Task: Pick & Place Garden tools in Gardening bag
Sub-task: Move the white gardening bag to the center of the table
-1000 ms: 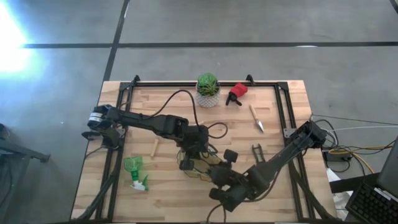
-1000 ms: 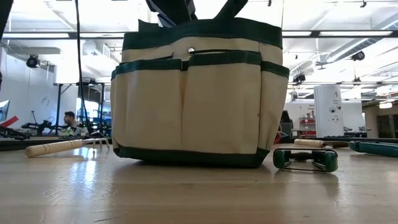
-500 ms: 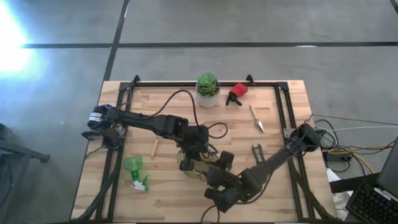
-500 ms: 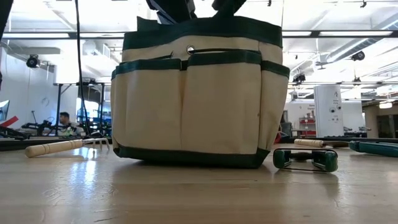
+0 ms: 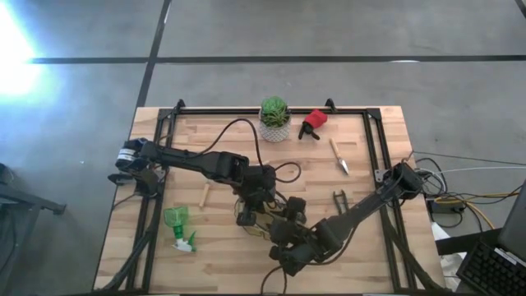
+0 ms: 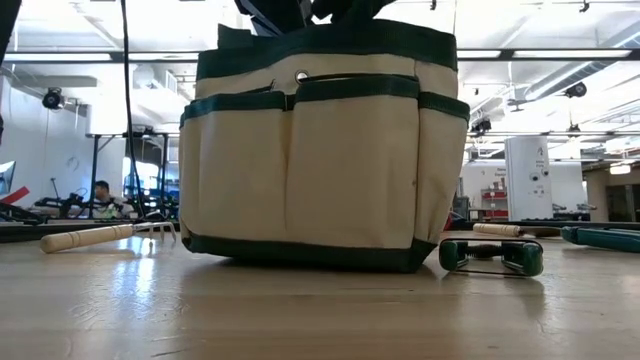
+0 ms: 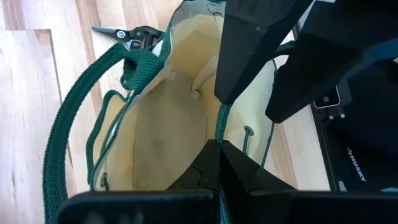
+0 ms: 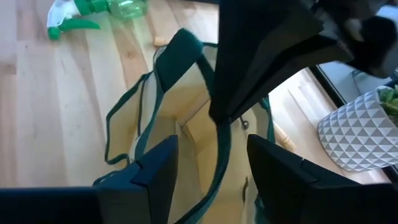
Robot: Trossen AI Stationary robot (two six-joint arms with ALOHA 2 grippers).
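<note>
Over the cream-and-olive fabric bag (image 5: 261, 215), my left hand (image 7: 219, 140) pinches its handle strap shut-tight, so I'd close my open, seemingly empty right hand (image 8: 208, 163) on that strap.

- Right gripper (image 5: 289, 224) advanced toward ten o'clock over the gardening bag (image 6: 320, 160), jaws spread wider.
- Bag's upper rim tilted slightly in the low view.

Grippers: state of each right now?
Left gripper: shut on the gardening bag's handle strap.
Right gripper: open over the bag mouth, holding nothing.
</note>
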